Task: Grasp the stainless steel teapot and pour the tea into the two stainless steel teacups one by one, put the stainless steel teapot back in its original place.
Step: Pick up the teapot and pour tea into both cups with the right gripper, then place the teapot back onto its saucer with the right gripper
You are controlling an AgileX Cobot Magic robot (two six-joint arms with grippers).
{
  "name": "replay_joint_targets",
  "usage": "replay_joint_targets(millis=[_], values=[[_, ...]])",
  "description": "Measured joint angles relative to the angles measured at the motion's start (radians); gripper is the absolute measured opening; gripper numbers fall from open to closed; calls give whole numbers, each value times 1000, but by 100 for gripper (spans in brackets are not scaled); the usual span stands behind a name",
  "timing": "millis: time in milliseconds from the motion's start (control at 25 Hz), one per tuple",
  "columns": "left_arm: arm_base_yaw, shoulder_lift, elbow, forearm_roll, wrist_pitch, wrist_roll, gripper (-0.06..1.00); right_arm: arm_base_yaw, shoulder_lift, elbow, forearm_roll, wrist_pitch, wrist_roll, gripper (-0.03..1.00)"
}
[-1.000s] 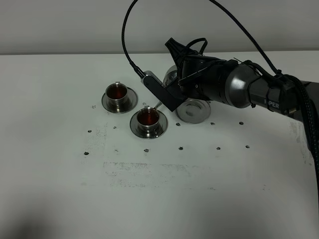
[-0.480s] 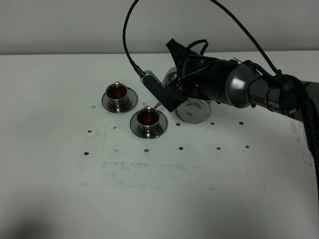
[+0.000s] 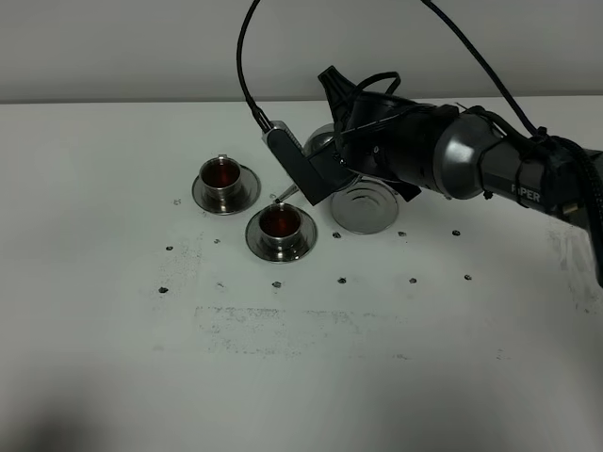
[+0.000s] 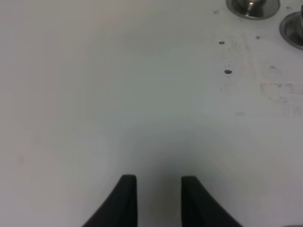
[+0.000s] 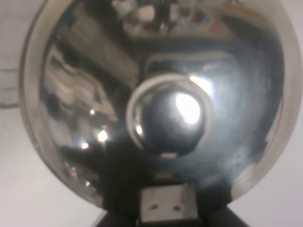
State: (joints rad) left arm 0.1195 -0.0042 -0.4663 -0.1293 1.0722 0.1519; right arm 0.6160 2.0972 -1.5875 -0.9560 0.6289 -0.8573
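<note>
Both cups [image 3: 226,179] [image 3: 281,223] now showing reddish-brown tea [image 3: 281,221], each on its own saucer, the far-left one well clear of the arm, the nearer one just beside the spout tip. Compared with a second ago: teapot [image 3: 322,143] lifted and rolled slightly back, spout no longer dipping over the nearer cup's rim, no stream visible between spout and cup. Right gripper [image 3: 330,165] clenched on the teapot, mostly hiding it from above; only a sliver of shiny belly seen behind the black wrist. Up close through the right wrist view, domed lid and knob [image 5: 165,120] filling the frame, confirming the pot held tight but still tipped. Coaster [image 3: 366,209] now almost fully uncovered on the desk [image 3: 301,377], right below the arm and just beside the nearer cup's saucer, where a second ago half hidden. Left gripper [image 4: 155,198] far off over bare desk, fingers [image 4: 125,198] drawn in, grasping nothing; a cup's saucer just peeking in at the frame edge. Meaning, by the look of it: pouring finished for both cups, last step in hand, namely setting the pot down on the coaster. Short move needed, with care not to clip the nearer cup with the spout on the way down.
</note>
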Motion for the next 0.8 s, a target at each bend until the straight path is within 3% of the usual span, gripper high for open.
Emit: replay_joint_targets(millis=[200,360,480,800], values=[[0,0,0,0,0,0,28,0,-58,0,99,25,56,18],[0,0,0,0,0,0,28,-3,-107,0,243,133,123,18],[0,0,0,0,0,0,28,-8,-144,10,391,196,220,18],[0,0,0,0,0,0,28,-27,-246,176,745,153,560,18]])
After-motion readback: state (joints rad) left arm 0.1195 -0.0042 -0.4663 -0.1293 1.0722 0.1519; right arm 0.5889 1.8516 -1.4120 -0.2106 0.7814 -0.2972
